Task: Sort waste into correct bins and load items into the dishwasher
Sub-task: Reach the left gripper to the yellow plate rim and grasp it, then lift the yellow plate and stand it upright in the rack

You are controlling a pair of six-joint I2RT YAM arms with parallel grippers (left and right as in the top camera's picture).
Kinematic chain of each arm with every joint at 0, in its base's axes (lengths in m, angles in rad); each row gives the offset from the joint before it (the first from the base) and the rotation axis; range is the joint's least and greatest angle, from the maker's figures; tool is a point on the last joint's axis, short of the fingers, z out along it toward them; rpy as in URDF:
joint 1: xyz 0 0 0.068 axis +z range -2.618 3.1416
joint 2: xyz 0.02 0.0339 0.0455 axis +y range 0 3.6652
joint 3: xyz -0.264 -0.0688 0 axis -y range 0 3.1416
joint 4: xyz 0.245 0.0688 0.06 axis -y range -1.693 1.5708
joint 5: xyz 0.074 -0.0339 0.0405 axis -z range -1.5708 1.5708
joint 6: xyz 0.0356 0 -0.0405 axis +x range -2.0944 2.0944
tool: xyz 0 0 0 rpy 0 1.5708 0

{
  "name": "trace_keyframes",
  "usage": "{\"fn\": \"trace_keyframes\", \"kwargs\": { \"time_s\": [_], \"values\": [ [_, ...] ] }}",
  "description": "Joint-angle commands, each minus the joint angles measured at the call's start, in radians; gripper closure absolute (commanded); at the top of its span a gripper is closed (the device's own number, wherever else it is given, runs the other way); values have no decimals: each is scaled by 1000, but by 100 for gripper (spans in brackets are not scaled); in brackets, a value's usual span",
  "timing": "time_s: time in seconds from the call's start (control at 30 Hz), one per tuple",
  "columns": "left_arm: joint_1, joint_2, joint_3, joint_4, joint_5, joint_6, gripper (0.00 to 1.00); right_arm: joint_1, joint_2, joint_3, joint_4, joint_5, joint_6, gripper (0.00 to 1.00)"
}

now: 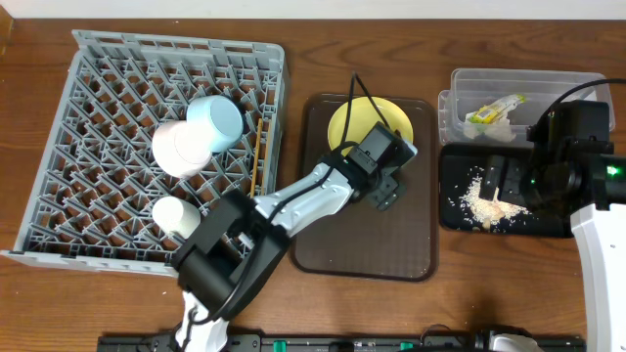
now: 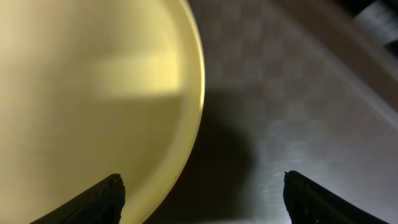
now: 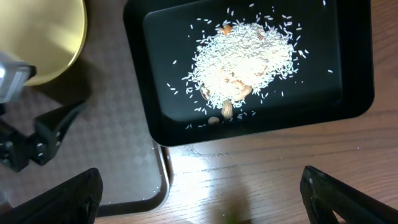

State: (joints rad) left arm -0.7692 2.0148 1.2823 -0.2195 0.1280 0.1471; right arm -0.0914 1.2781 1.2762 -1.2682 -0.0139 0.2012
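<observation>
Between the spread fingers of the left gripper (image 2: 202, 186), the rim of the yellow plate (image 2: 93, 93) fills the left side. The right side and the space ahead are bare brown tray (image 2: 298, 93) floor, open to pass over. The grey rack (image 1: 59, 196) stands well behind, beyond the tray's rim.

The right gripper (image 3: 200, 177) hangs wide open over bare tabletop (image 3: 249, 180). Just ahead of it lies the black tray (image 3: 354, 62) holding the rice heap (image 3: 245, 56). To its left, the brown tray's corner and the left gripper block a sideways pass.
</observation>
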Motion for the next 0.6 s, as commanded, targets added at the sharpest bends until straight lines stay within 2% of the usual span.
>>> {"fn": "trace_keyframes", "kwargs": {
  "time_s": [0.0, 0.1, 0.37, 0.5, 0.57],
  "values": [
    [5, 33, 14, -4, -8, 29, 18, -4, -3, 12, -6, 5, 7, 1],
    [5, 37, 14, -28, -8, 27, 24, -4, -3, 12, -6, 6, 7, 1],
    [-15, 19, 14, -189, -7, -2, 69, -4, -3, 12, -4, 6, 7, 1],
    [-38, -23, 14, -223, -8, -2, 81, -4, -3, 12, -4, 6, 7, 1],
    [-49, -51, 14, -224, -8, -2, 93, -4, -3, 12, -4, 6, 7, 1]
  ]
}}
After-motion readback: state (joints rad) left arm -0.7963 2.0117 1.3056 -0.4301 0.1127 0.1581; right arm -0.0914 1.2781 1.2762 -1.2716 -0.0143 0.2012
